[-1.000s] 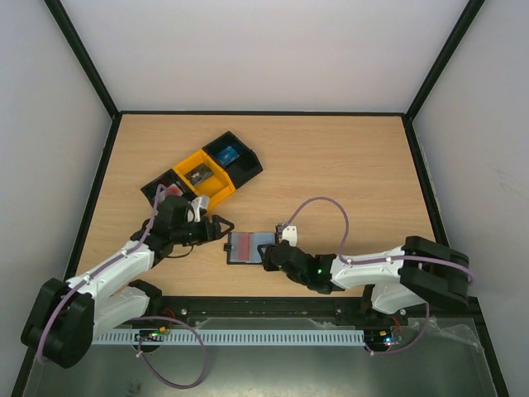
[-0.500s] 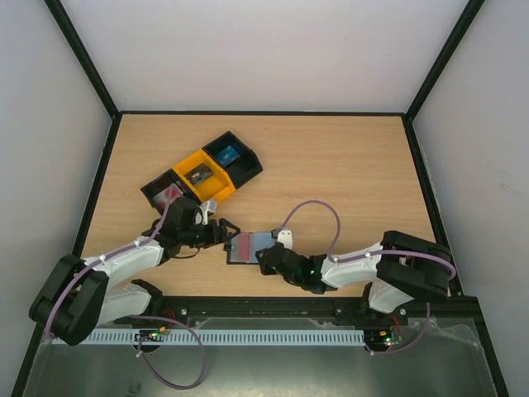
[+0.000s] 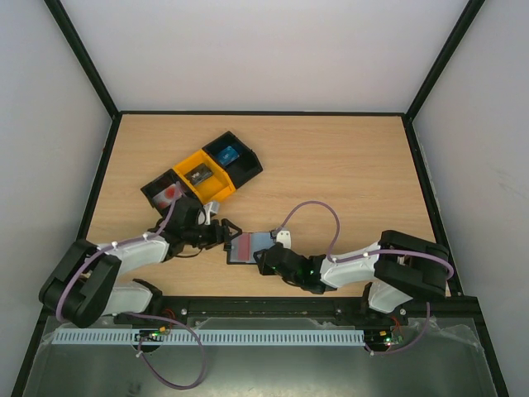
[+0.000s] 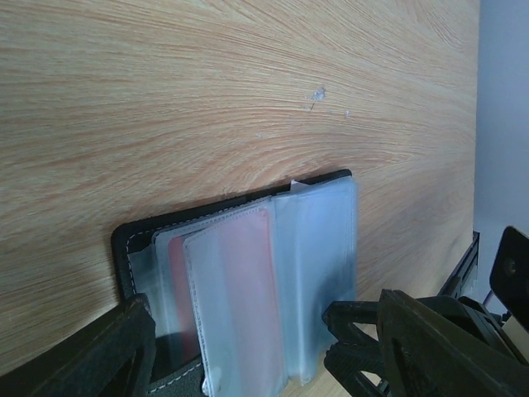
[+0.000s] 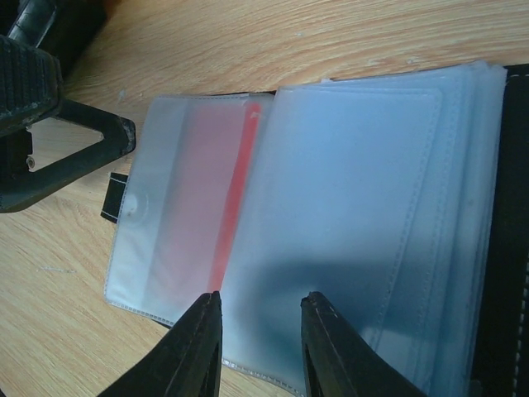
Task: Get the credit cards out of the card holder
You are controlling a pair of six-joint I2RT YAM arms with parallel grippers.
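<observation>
The black card holder [image 3: 250, 246] lies open on the table near the front, its clear sleeves fanned out. A red credit card [image 5: 240, 169] shows inside one sleeve [image 4: 248, 273]. My left gripper [image 3: 223, 234] is open at the holder's left edge, and its fingers straddle the sleeves [image 4: 264, 364] without touching them. My right gripper [image 3: 266, 260] comes in from the near right. Its fingers are at the edge of the blue-tinted sleeves [image 5: 260, 335], a small gap apart, with the sleeves between them.
A row of bins stands at the back left: a black bin [image 3: 168, 192] holding a red card, a yellow bin [image 3: 198, 175] holding a dark card, and a black bin [image 3: 229, 153] holding a blue card. Black frame rails border the table.
My left arm has dropped lower and its gripper has slid right, up to the holder's left edge. My right gripper has shifted slightly down over the sleeves.
</observation>
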